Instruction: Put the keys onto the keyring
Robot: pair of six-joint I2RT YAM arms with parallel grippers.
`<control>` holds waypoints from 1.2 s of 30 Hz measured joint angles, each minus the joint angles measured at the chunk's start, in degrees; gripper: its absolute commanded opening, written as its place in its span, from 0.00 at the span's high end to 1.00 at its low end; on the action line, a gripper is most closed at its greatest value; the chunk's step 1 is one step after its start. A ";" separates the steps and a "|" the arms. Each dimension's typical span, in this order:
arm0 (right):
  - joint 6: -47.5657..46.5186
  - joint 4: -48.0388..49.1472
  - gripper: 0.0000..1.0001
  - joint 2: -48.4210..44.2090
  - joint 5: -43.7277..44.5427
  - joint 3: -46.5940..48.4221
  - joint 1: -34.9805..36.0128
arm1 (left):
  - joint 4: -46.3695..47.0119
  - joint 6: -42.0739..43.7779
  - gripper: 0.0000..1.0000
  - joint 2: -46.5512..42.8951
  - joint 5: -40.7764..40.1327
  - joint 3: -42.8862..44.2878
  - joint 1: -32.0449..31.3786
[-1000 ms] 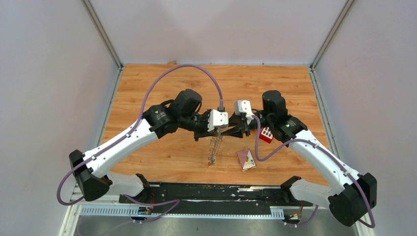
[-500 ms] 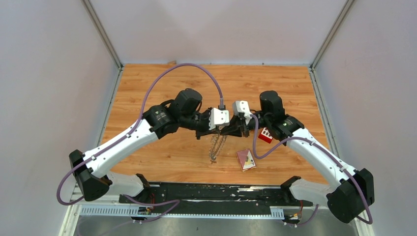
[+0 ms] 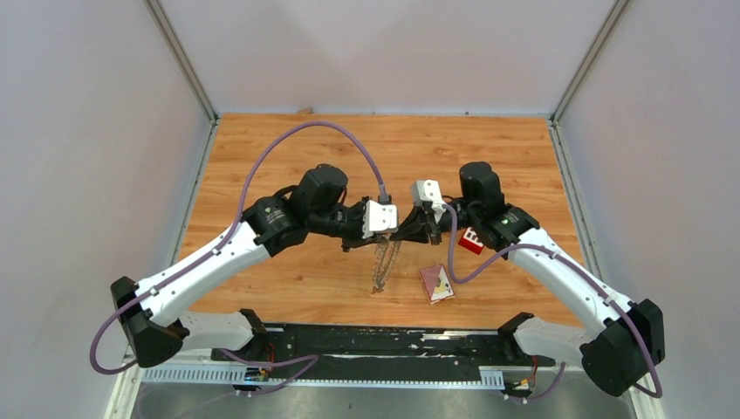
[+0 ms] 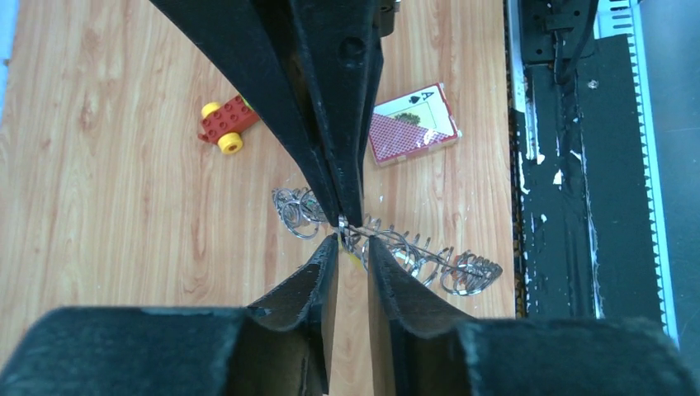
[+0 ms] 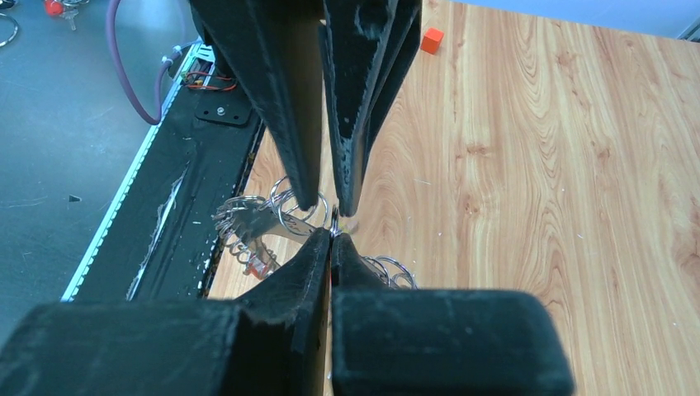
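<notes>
Keyring (image 3: 380, 266): centre of the top view, a thin strand dangling under the meeting fingertips. From there I cannot tell which tips grip it.

Right gripper (image 5: 332, 238): bottom centre of its own view, both fingers pressed together on the ring wire.

Left gripper (image 4: 353, 243): narrowly parted, bare wood showing through the slot. The wire crosses just past its tips; I cannot tell whether it touches them.

Keys (image 4: 450, 268): a grey cluster fanned out at lower right of the left wrist view. A yellow fleck behind the left fingers is too hidden for me to identify.

Card deck (image 4: 413, 125): its ace face is legible only in the left wrist view.

Red toy block (image 4: 221, 128): its yellow wheels are seen here; in the top view it is hidden by the right arm.

Orange cube (image 5: 432, 40): top edge of the right wrist view, seen in that view only
</notes>
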 measured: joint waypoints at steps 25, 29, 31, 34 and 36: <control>-6.36 -6.73 1.00 -2.01 -0.92 0.00 -0.68 | 6.12 11.89 0.57 -6.34 -0.90 -10.82 0.04; -7.28 -6.93 1.00 -2.67 -0.94 0.00 -0.66 | 8.81 11.10 0.60 -6.34 2.14 -11.98 0.07; -7.52 -6.91 1.00 -2.86 -0.94 0.00 -0.66 | 10.45 9.94 0.61 -6.34 3.72 -12.39 0.07; -7.54 -6.93 1.00 -2.89 -1.01 0.00 -0.68 | 12.63 8.57 0.61 -6.34 5.22 -12.87 0.07; -7.54 -6.91 1.00 -2.89 -1.14 0.00 -0.68 | 13.66 8.35 0.59 -6.34 5.84 -13.38 0.07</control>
